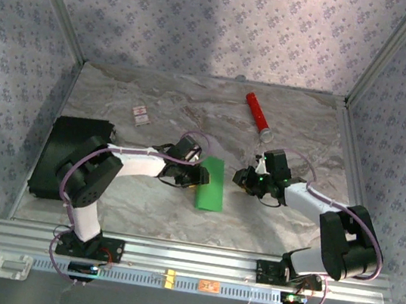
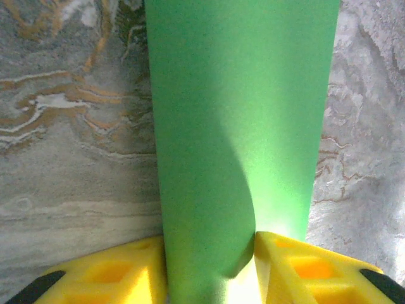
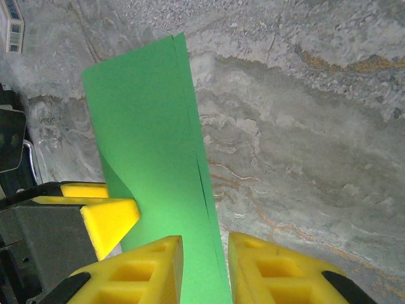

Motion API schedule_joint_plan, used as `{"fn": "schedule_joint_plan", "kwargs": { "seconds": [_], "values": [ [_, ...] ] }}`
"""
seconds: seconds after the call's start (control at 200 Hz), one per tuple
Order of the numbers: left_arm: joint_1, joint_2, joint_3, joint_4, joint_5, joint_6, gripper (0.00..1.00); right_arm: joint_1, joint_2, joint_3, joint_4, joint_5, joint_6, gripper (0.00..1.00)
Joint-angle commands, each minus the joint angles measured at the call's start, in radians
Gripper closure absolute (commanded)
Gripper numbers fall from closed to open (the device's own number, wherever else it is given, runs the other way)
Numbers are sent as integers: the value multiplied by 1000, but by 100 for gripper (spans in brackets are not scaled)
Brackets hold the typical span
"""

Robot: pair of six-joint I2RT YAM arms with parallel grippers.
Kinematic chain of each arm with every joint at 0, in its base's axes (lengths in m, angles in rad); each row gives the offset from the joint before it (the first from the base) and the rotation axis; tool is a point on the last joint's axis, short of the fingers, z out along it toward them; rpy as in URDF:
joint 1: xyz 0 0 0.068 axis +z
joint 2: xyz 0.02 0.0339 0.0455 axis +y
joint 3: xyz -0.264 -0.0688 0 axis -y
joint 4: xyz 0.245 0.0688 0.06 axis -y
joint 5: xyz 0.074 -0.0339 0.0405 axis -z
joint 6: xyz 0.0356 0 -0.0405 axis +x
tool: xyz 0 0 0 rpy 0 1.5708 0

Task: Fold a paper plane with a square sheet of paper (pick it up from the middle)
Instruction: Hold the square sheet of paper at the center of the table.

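Observation:
The square sheet of paper (image 1: pixel 211 188) is bright green and lies on the marble table folded into a long strip. My left gripper (image 1: pixel 196 175) is at its left edge. In the left wrist view the paper (image 2: pixel 240 95) bulges up between the yellow fingers (image 2: pixel 126 272), and the left gripper (image 2: pixel 210 244) is part open around that raised layer. My right gripper (image 1: pixel 243 178) is at the strip's right side. In the right wrist view it (image 3: pixel 205 244) stands open over the doubled edge of the paper (image 3: pixel 152 126), with the left gripper's fingers (image 3: pixel 111 218) beside it. A paper plane is out of view.
A red cylinder (image 1: pixel 256 110) lies at the back, behind the right gripper. A black flat box (image 1: pixel 61 154) sits at the left edge by the left arm. A small white label (image 1: pixel 141 115) lies behind the left gripper. Metal frame rails border the table.

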Motion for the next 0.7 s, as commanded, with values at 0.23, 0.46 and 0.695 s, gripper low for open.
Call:
{"fn": "schedule_joint_plan", "kwargs": {
  "seconds": [0.23,0.46,0.695],
  "values": [
    [16,66,12,-199,-144,43,58,9,0,1,-21,17,-1,73],
    [10,101,41,-224,-145,61,58,10,0,4,-28,18,-2,73],
    [1,134,77,-259,-158,83,57,12,-3,15,-51,22,-9,73]
  ]
}}
